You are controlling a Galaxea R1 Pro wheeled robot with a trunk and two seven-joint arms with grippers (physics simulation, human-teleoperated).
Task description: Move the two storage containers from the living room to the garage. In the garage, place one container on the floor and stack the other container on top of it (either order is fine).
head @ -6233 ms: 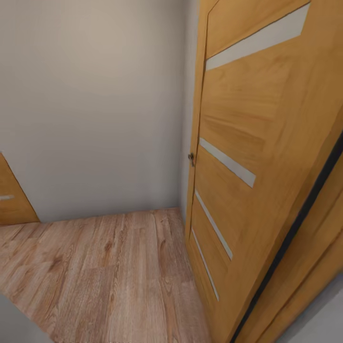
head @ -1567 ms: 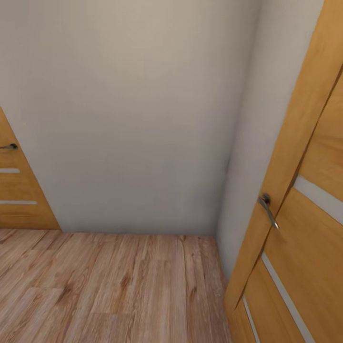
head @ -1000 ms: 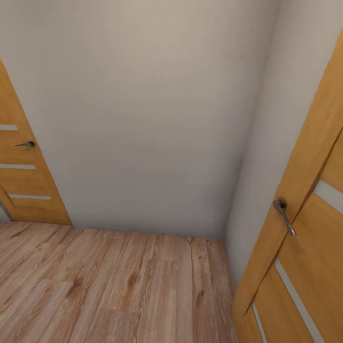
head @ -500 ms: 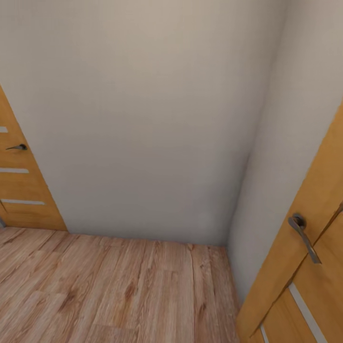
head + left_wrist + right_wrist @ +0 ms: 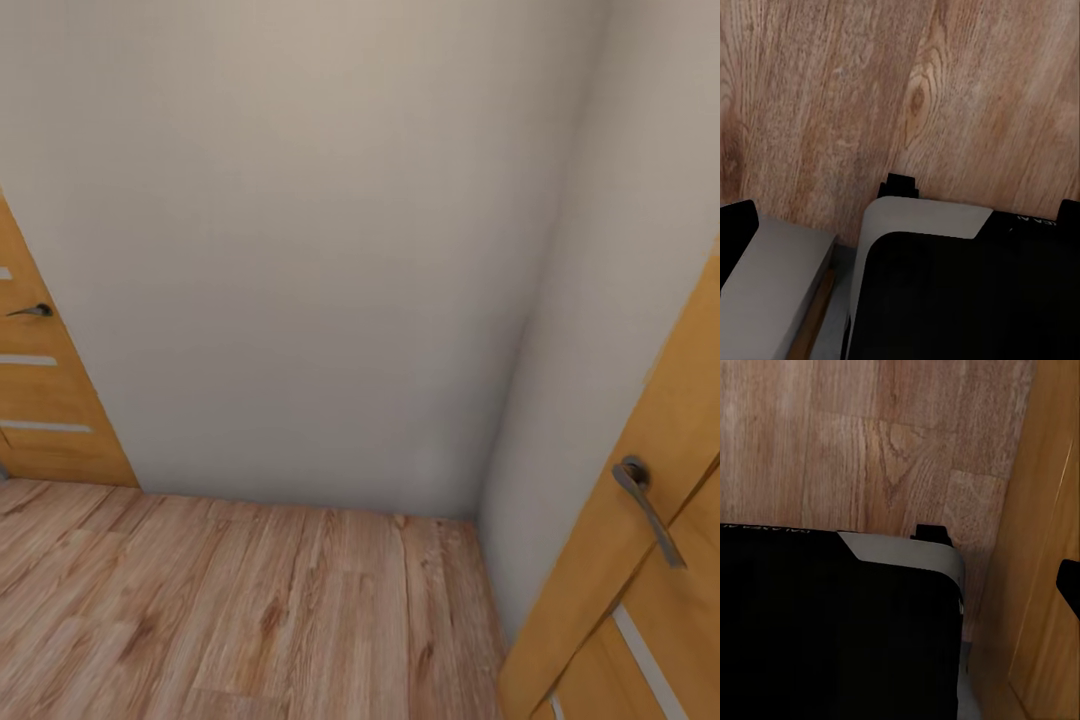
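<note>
Head view: a corner of a room. Plain beige wall [image 5: 300,250] straight ahead, meeting a second wall [image 5: 620,250] at the right. Light wood plank flooring [image 5: 250,610] runs up to both.

Two orange wood doors flank the corner:
- left door [image 5: 40,420], at the picture's left edge, closed against the wall, with pale horizontal strips and a dark lever handle [image 5: 30,311];
- right door [image 5: 640,560], near and angled across the lower right, with a grey metal lever [image 5: 648,508] and a pale strip below it.

The right door stands close alongside the robot — it takes up only part of the lower right.

Left wrist view: planks below, and the robot's base [image 5: 967,285] — a black top with a grey rim. A second grey panel [image 5: 772,292] sits beside it.

Right wrist view: the same black, grey-edged base [image 5: 840,622] over planks, with orange door wood [image 5: 1042,547] just beside it, very near the base's corner.

Containers: not seen in any view, so their place cannot be told. Grippers: whether open or closed cannot be told.
</note>
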